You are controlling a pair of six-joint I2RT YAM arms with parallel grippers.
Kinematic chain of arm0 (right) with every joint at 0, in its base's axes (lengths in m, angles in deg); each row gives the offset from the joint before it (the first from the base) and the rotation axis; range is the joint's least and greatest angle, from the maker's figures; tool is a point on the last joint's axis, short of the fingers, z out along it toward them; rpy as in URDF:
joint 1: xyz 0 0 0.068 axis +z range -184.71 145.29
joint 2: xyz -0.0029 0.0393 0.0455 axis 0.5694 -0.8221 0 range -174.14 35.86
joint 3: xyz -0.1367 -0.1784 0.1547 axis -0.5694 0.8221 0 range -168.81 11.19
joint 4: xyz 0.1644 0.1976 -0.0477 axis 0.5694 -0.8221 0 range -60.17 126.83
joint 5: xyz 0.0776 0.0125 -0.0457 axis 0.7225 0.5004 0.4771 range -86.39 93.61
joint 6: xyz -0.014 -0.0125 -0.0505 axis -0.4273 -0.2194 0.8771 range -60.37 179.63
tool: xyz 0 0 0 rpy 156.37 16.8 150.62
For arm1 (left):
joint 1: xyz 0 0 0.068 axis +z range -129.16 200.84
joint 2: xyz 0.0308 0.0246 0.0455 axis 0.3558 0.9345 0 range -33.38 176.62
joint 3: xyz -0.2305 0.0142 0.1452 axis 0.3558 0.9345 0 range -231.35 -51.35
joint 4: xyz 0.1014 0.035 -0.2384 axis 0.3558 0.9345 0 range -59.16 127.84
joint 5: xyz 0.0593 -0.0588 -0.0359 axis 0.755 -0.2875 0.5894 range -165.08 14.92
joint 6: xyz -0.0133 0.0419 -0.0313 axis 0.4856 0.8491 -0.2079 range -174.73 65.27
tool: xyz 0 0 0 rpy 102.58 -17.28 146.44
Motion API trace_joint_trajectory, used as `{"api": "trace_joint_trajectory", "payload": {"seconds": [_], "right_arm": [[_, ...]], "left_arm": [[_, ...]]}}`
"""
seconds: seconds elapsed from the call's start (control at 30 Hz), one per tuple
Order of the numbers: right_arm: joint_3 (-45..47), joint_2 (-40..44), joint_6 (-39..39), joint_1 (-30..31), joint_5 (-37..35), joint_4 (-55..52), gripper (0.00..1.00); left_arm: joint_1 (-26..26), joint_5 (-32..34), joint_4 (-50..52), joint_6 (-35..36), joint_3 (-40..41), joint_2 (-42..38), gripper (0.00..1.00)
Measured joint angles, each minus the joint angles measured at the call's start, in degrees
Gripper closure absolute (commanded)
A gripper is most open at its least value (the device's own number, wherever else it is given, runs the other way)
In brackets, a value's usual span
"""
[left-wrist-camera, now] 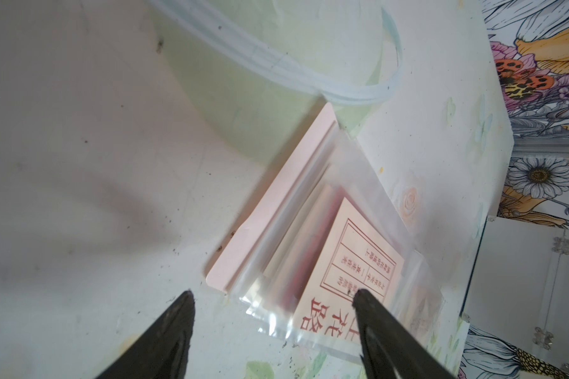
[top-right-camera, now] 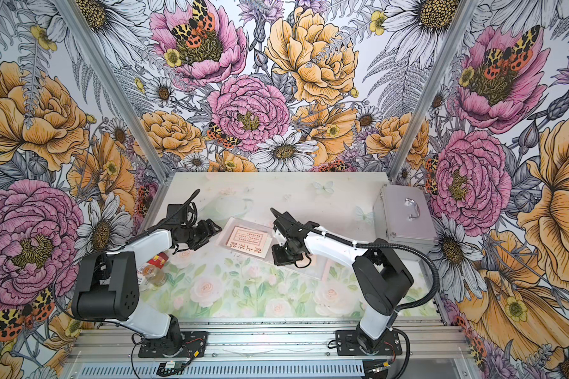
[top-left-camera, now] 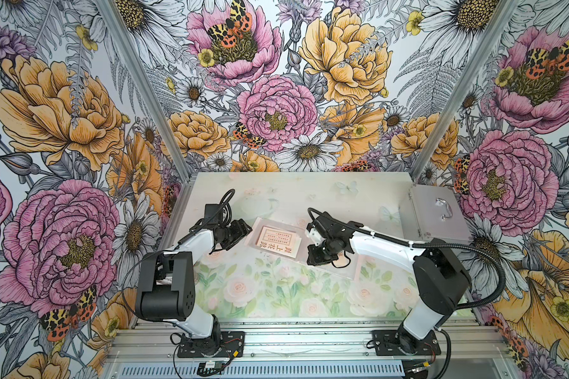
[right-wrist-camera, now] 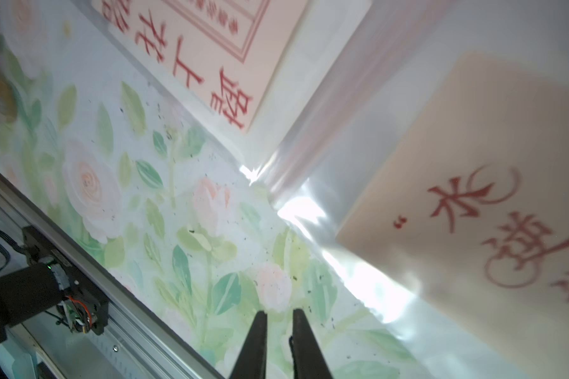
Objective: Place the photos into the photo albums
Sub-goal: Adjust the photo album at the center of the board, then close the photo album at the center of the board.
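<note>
Insertion step: card [left-wrist-camera: 358, 249] lies atop open album [left-wrist-camera: 270, 213], seemingly unsleeved; my left gripper [left-wrist-camera: 273, 293] gapes at its edge, right gripper [right-wrist-camera: 279, 313] barely apart, empty; next, pinch card, slide into sleeve.

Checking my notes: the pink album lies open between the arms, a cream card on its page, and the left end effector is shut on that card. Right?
Not quite. The left end effector is open: the left wrist view shows its jaws wide apart, gripping nothing. The album does lie open between the arms, the cream card on its page.
</note>
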Motion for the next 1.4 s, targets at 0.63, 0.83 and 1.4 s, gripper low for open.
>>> {"api": "trace_joint_trajectory", "payload": {"seconds": [0.63, 0.83, 1.4], "right_arm": [[-1.11, -7.08, 0.09, -12.81, -12.17, 6.95, 0.85], [-0.20, -6.49, -1.18, -14.60, -9.90, 9.62, 0.79], [30.18, 3.28, -44.96, -12.68, -7.30, 58.38, 0.56]], "left_arm": [[-2.64, -6.86, -5.03, 0.42, 0.09, 7.34, 0.24], [-4.55, -7.69, -6.84, -0.55, 0.13, 7.45, 0.25], [-10.67, 2.38, -1.92, 0.07, -15.78, 1.03, 0.27]]}}
